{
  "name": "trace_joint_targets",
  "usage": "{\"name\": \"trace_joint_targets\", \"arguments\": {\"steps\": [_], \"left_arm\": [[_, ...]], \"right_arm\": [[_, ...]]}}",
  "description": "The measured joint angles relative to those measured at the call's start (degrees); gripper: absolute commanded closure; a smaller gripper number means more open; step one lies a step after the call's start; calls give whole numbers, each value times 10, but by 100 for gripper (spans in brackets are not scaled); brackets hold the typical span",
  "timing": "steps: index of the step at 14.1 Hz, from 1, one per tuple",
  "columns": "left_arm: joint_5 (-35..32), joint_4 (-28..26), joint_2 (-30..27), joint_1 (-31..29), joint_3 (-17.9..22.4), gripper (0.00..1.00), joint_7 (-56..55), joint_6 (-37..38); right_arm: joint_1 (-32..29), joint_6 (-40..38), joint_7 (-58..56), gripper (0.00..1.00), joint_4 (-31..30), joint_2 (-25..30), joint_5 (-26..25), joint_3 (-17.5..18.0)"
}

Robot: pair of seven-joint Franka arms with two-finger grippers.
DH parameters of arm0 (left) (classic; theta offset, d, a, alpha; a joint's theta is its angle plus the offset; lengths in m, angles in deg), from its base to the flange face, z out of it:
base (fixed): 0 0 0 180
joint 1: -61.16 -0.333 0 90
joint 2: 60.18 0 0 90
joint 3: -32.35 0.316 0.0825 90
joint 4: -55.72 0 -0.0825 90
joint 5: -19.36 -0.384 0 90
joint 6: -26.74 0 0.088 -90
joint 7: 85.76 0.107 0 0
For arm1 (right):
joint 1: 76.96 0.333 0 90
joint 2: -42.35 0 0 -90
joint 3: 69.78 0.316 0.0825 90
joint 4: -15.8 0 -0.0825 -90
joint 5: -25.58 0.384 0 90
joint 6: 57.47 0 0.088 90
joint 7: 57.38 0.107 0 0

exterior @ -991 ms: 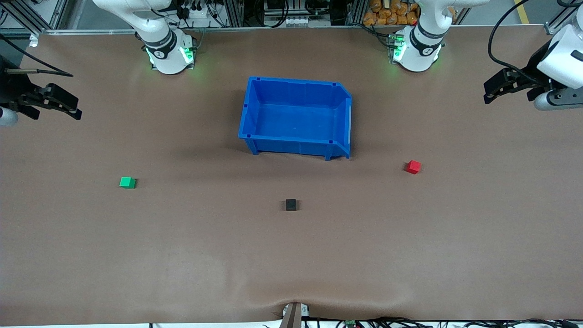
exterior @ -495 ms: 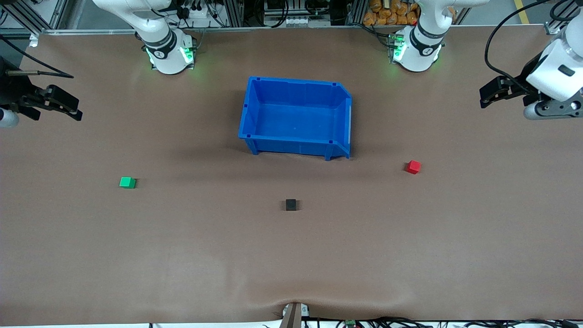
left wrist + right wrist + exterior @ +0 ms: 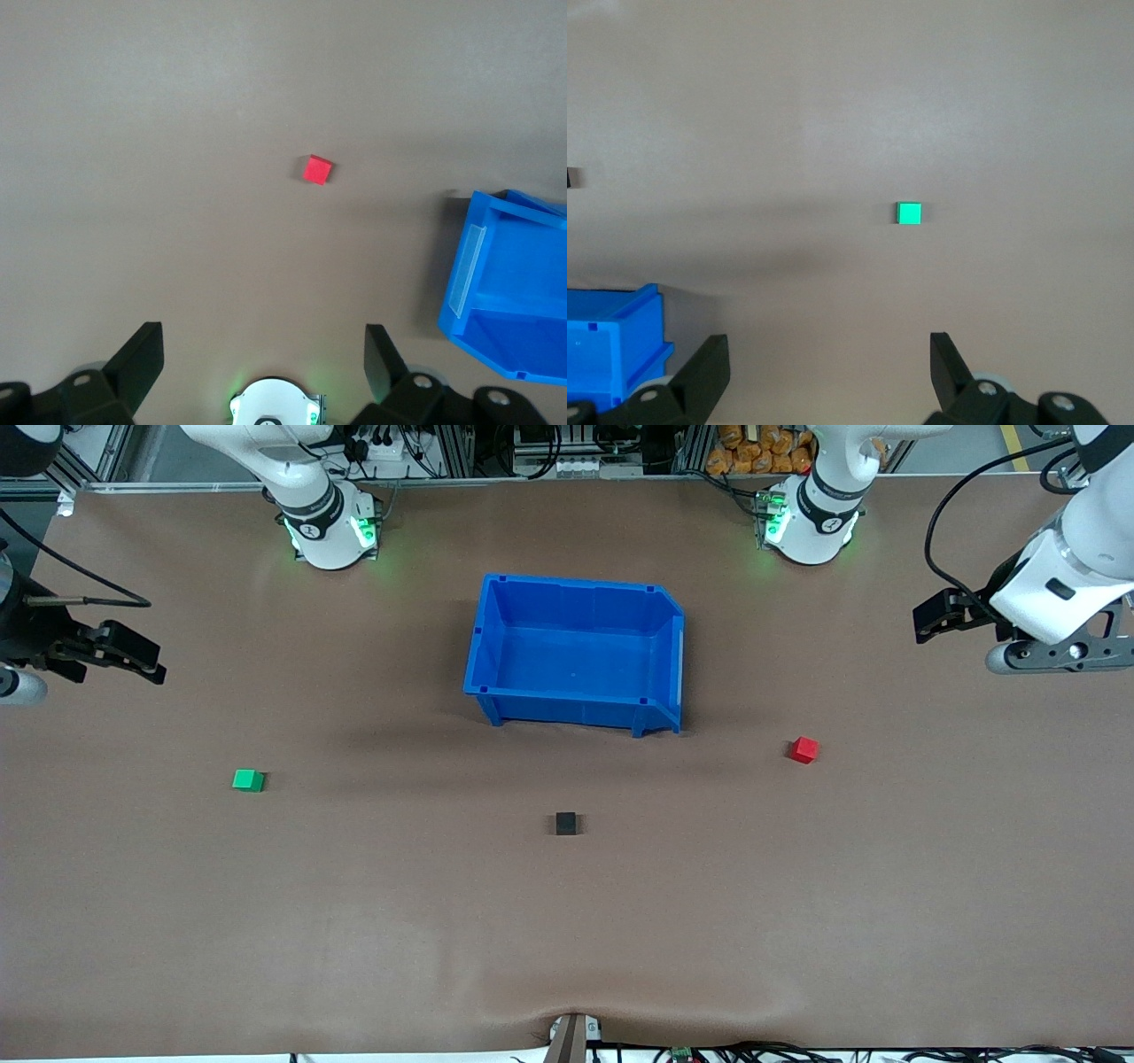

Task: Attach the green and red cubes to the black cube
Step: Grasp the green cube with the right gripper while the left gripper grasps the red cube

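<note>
Left gripper [image 3: 926, 622], jaws wide and empty, is held over the table at its own arm's end, nearest the red cube [image 3: 803, 749], while the open right gripper [image 3: 142, 657] is matched to the green cube [image 3: 248, 780], with the black cube [image 3: 567, 824] lying between them, nearer the camera than the blue bin [image 3: 576, 704].

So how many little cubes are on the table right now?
3: green cube toward the right arm's end, red cube toward the left arm's end, black cube between them, nearest the front camera.

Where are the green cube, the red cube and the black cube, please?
green cube [image 3: 248, 780]: front view, top face.
red cube [image 3: 803, 749]: front view, top face.
black cube [image 3: 567, 824]: front view, top face.
</note>
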Motion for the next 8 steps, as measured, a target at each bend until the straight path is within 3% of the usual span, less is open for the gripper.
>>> {"name": "trace_joint_targets", "arguments": {"steps": [4, 8], "left_arm": [[0, -48, -1, 1, -4, 0, 0, -47], [0, -153, 1, 2, -13, 0, 0, -164]], "right_arm": [[-2, 3, 0, 0, 0, -37, -14, 0], [-9, 4, 3, 0, -1, -83, -16, -1]]}}
